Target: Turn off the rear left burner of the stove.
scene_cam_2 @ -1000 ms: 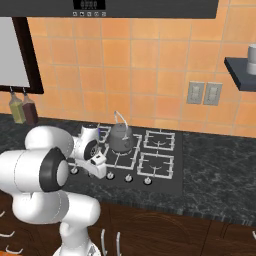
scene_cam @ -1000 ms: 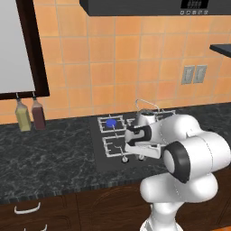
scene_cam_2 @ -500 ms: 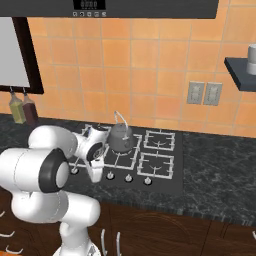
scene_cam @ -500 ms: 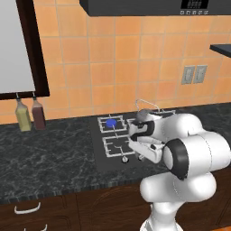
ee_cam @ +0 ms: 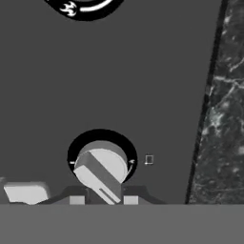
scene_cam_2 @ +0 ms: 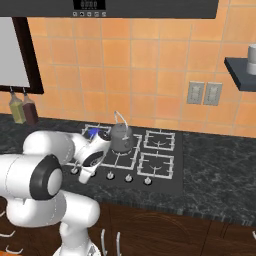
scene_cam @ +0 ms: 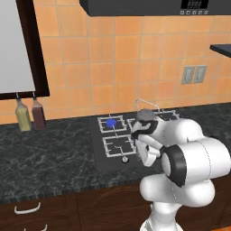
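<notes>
Rear left burner [scene_cam: 111, 122]: a bright blue flame disc is shown in the back-left grate of the cooktop; in the right base view the blue [scene_cam_2: 93, 132] is glimpsed just behind the robot's wrist.
Stove [scene_cam: 101, 155]: a flat black cooktop is set into the dark marbled counter [scene_cam: 45, 153], with light-grey wire grates and small silver knobs along its front edge; its dark surface [ee_cam: 119, 86] and right edge are seen from close above in the hand view.
Knob [ee_cam: 101, 171]: a round silver knob with a raised bar is seen in a black ring at the bottom of the hand view; the bar is turned diagonally.
Second knob [scene_cam: 125, 159]: one silver knob is left visible in front of the front-left grate, just beside the arm.
Gripper [ee_cam: 100, 199]: it is brought down low over the front row of knobs, the fingertips lying to either side of the knob's lower part; whether the knob is clamped cannot be told.
Kettle [scene_cam_2: 121, 137]: a grey kettle with a wire handle is stood on a middle grate, near the lit burner.
Bottles [scene_cam: 30, 115]: two bottles are kept against the tiled wall, well apart from the cooktop, at the left.
Outlets [scene_cam_2: 204, 93]: a pair of plates is mounted on the orange tiles.
</notes>
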